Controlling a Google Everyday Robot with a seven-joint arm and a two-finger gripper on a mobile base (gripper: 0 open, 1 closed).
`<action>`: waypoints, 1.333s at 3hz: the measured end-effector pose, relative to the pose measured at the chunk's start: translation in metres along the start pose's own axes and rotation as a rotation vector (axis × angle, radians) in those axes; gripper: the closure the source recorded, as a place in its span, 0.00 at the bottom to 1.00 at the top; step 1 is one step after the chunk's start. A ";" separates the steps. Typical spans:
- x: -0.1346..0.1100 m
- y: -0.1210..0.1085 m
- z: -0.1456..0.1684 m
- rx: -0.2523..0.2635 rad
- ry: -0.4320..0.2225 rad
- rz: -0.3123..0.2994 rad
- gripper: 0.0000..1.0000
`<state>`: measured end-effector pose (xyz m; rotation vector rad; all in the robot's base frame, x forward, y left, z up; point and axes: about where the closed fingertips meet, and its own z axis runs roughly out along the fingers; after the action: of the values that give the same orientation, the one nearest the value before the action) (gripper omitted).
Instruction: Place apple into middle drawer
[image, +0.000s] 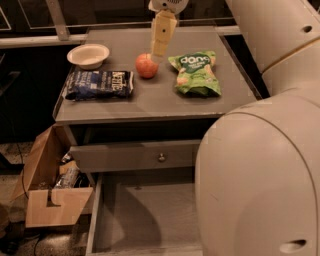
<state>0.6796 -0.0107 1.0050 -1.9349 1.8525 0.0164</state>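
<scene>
One apple (146, 65), perhaps touching the end effector (159, 53); one middle drawer (145, 215), open.

We've got gripper (160, 54) hanging over cabinet top (150, 102), tip just up-right of apple (146, 66); touching or not, can't tell. Apple sits between white bowl (88, 55) and green snack bag (196, 72). Blue chip bag (100, 84) lies in front of bowl. Middle drawer (145, 215) pulled out under knobbed drawer front (130, 157). Our arm (260, 175) hides drawer's right side. Cardboard box (45, 200) on floor at left.
</scene>
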 end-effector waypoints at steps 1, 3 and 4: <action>0.004 -0.015 0.019 0.004 0.010 0.013 0.00; 0.011 -0.049 0.060 0.026 0.026 0.040 0.00; 0.003 -0.058 0.078 0.029 0.005 0.038 0.00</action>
<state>0.7584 0.0114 0.9527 -1.8817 1.8828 -0.0039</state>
